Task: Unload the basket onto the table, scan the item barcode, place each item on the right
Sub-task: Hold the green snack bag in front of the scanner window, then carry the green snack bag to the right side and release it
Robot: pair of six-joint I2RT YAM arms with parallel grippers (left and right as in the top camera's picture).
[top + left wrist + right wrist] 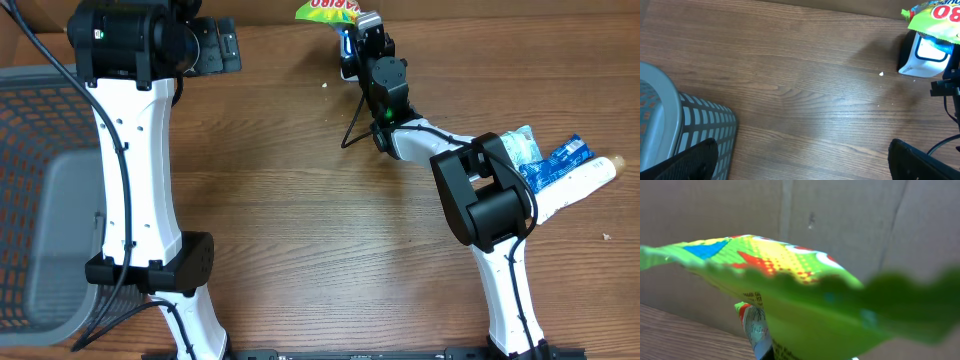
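- Candy bag (328, 10), bright green with red and yellow print, is pinched at one edge by the right fingers (367, 22), which are clamped tight on it.
- In the right wrist view the bag fills most of the frame, blurred close to the lens. A strip of small print shows on its underside, but I cannot make out a barcode.
- The bag hangs just above the scanner (922, 54), overlapping its top edge; the scanner's window glows blue-white.
- The scanner sits at the far edge of the wooden table (300, 200), near a cardboard wall (850, 220).
- Well to the left of the scanner, the left fingers (690, 162) are spread wide and hold nothing, above bare wood.
- Further left of the scanner stands a grey mesh basket (40, 200).
- To the right of the scanner and nearer the robot, blue packets (545, 165) lie partly behind the right arm.
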